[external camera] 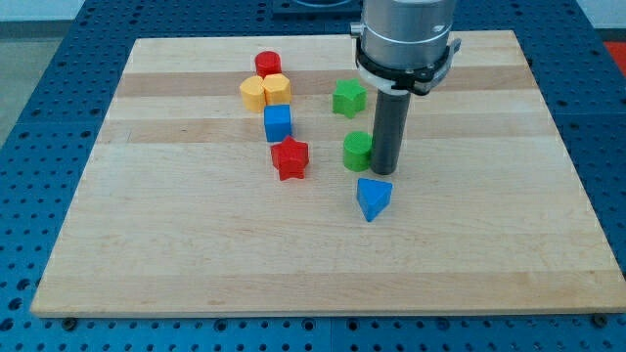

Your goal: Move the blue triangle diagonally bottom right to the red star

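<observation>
The blue triangle lies on the wooden board a little right of the middle. The red star lies up and to the left of it. My tip stands just above the blue triangle, close to its upper edge, and right beside a green block on the tip's left. The tip does not touch the triangle.
A blue cube sits just above the red star. A red cylinder, a yellow block and another yellow block cluster at the upper left. A green star lies above the tip.
</observation>
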Robot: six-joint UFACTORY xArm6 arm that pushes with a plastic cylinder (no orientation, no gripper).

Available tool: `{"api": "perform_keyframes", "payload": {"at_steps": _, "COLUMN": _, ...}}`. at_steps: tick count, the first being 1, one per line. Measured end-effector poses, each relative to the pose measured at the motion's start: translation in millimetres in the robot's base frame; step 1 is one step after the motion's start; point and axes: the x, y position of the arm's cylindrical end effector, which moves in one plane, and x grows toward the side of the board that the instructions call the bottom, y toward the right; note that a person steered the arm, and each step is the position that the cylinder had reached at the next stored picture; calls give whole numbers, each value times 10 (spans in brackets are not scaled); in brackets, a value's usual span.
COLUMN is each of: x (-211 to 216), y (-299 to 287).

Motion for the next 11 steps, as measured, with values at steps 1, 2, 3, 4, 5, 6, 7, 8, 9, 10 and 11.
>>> {"api": "perform_keyframes", "payload": {"at_steps": 1, "x": -1, "y": -8}}
{"api": "perform_keyframes", "payload": {"at_steps": 2, "x": -1, "y": -8}}
{"api": "perform_keyframes", "payload": {"at_steps": 3, "x": -1, "y": 249}}
{"api": "perform_keyframes", "payload": {"at_steps": 4, "x": 279, "y": 308}}
{"api": "perform_keyframes", "payload": {"at_steps": 5, "x": 472, "y": 305}}
{"api": "perform_keyframes", "payload": {"at_steps": 6, "x": 591, "y": 249}}
{"api": "perform_keyframes", "payload": {"at_steps": 7, "x": 649, "y": 193}}
{"api": "perform_keyframes", "payload": {"at_steps": 8, "x": 335, "y": 316}}
{"api": "perform_keyframes", "payload": {"at_steps": 9, "x": -106, "y": 390}}
{"api": "perform_keyframes", "payload": {"at_steps": 10, "x": -238, "y": 287}}
{"api": "perform_keyframes", "payload": {"at_steps": 11, "x": -30, "y": 153}}
